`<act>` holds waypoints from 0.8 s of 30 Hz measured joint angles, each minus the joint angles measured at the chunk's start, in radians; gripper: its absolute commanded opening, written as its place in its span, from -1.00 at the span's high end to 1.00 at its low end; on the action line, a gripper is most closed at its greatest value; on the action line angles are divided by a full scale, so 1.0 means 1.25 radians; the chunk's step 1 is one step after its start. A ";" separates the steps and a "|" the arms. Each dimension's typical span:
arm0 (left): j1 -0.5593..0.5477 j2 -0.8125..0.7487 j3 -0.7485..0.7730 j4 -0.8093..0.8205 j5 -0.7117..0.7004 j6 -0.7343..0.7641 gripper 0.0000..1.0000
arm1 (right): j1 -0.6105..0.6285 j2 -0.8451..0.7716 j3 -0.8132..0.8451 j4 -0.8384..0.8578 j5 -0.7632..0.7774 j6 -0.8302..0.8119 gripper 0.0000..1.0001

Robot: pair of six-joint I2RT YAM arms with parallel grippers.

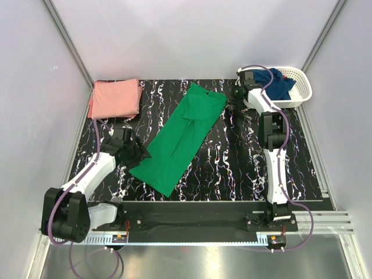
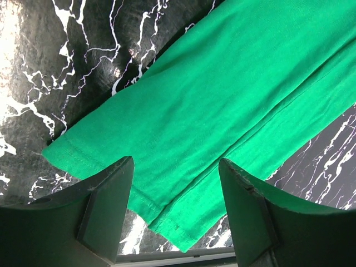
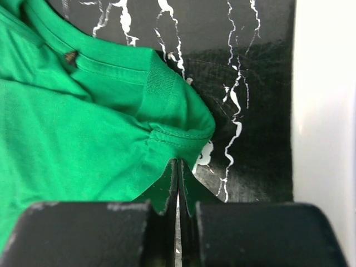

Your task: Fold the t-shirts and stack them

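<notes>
The bright green t-shirt (image 1: 186, 131) lies folded lengthwise in a long diagonal strip on the black marbled table. My left gripper (image 1: 139, 156) is open just over its near-left hem; in the left wrist view the jaws (image 2: 176, 167) straddle the hem corner of the green cloth (image 2: 222, 100). My right gripper (image 1: 234, 96) is at the shirt's far right shoulder. In the right wrist view it (image 3: 178, 162) is shut, with the puckered green edge (image 3: 83, 122) gathered at its tips. The salmon pink t-shirt (image 1: 115, 99) lies folded at the back left. The navy t-shirt (image 1: 280, 84) sits in the basket.
The white lattice basket (image 1: 303, 96) stands at the back right corner, just behind the right arm. White walls close in the table on three sides. A metal rail runs along the near edge by the arm bases.
</notes>
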State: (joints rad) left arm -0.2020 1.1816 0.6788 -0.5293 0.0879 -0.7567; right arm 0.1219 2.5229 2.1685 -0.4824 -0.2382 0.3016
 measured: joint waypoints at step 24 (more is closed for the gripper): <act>0.000 0.051 0.021 0.027 0.005 0.013 -0.40 | 0.046 -0.012 0.068 -0.073 0.112 -0.091 1.00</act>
State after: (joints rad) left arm -0.2020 1.2457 0.7052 -0.4953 0.0937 -0.7410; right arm 0.1799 2.5076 2.2532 -0.5735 -0.0982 0.1883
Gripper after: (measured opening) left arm 0.693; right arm 0.010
